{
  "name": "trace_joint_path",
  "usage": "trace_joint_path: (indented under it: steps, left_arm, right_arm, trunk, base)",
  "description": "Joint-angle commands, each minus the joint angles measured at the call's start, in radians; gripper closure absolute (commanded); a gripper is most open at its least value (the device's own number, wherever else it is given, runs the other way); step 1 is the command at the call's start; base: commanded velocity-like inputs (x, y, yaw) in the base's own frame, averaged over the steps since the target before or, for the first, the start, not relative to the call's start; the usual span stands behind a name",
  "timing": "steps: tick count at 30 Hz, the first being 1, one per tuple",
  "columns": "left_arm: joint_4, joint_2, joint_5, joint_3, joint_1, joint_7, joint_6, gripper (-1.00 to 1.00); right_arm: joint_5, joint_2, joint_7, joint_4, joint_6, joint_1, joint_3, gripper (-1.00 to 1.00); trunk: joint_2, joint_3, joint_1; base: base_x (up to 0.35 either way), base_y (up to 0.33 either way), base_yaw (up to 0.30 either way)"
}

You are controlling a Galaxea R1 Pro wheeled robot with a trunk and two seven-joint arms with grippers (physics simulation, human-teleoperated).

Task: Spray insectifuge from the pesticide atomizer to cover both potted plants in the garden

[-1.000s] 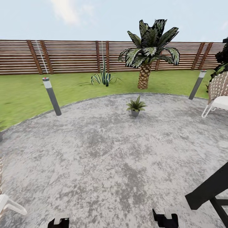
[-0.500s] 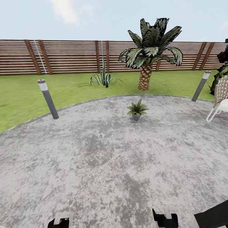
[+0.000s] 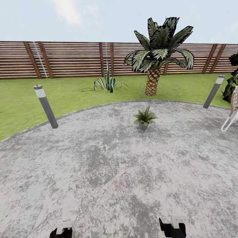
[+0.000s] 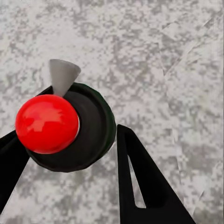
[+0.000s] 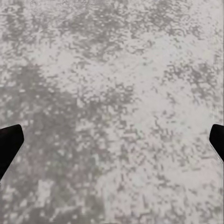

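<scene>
Left gripper (image 4: 70, 154) is pinching the pesticide atomizer (image 4: 74, 128); right fingers (image 5: 9, 142) spread; jolting toward the potted plant (image 3: 144, 117) risks slippage.

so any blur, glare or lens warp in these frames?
Head view: wide-angle warp, bollards lean outward, soft shadow under the potted plant. Left wrist view: specular glare on the red ball of the pesticide atomizer. Right wrist view: patio texture coarse and pixelated, no glare.

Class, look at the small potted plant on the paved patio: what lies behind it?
Behind the potted plant come the patio edge, then lawn, a palm, and the slat fence. The fence hides anything beyond it.
</scene>
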Motion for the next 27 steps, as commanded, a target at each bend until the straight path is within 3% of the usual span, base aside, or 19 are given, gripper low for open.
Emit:
trace_joint_path:
  steps: [1,27]
  left_arm:
    - [0.0,0.0,0.006,-0.001,-0.001,-0.001,-0.003,1.0]
    - [0.001,0.0,0.005,-0.002,-0.001,-0.001,-0.003,1.0]
  right_arm:
    - [0.0,0.0,0.0,0.001,-0.003,-0.001,0.0,-1.0]
    - [0.0,0.0,0.0,0.001,-0.003,-0.001,0.001,-1.0]
  trunk:
    - [0.0,-0.001,0.0]
    - [0.0,-0.001,0.0]
  base:
    - [0.326,0.0,0.0]
    - [0.326,-0.023,0.0]
